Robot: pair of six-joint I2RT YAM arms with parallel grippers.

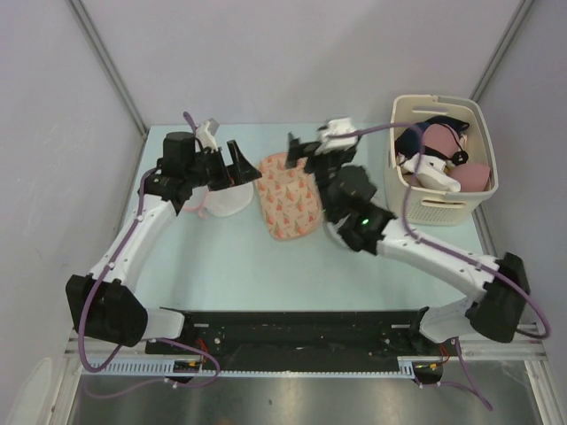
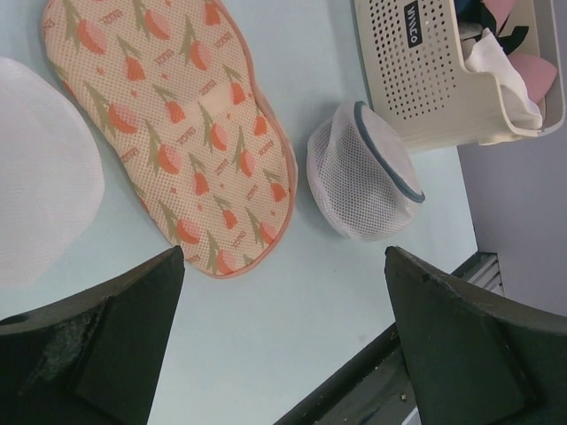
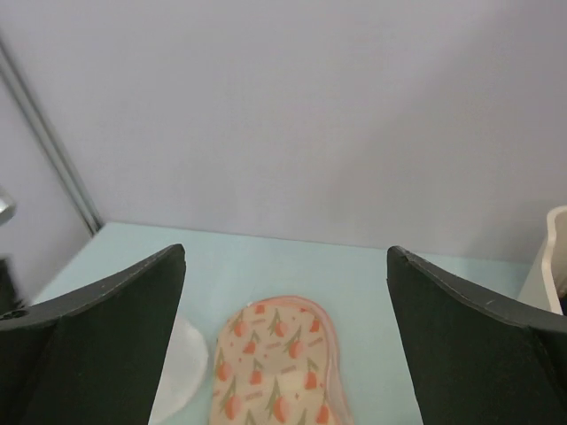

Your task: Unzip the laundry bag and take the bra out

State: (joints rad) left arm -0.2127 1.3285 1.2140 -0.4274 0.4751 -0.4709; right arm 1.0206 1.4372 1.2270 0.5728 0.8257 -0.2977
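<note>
Both grippers are seen spread wide and empty: the left gripper [image 1: 232, 166] and the right gripper [image 1: 303, 152] are held above the bench [image 1: 230, 266], either side of the far end of the tulip-print mesh laundry bag [image 1: 288, 199]. That bag is laid flat, mid-bench toward the far edge, and is judged not to be the target. No bra is seen outside the basket, so it is presumed to be inside the white domed bag. A second bag, a white domed mesh bag [image 2: 359, 177] with a blue-grey trim, is seen just beside the cream basket [image 2: 416, 71] at the far right corner. A white rounded item [image 1: 226, 202] is set just left of the tulip bag; what it is cannot be told.

Step in hand is judged to be the approach to the zip, with nothing unzipped yet. No zip pull is made out on the blue-grey trim, so it should be located first. The fabric should then be pinned near the zip's closed end by one gripper while the pull is pinched by the other and drawn along the seam. Loose mesh should be kept out of the pinch.

Writing: a small dark label [image 2: 412, 27] is seen on the basket, possibly "MIYCO", not read with certainty. Tiny repeated words are printed on the tulip bag, too small to be read.
</note>
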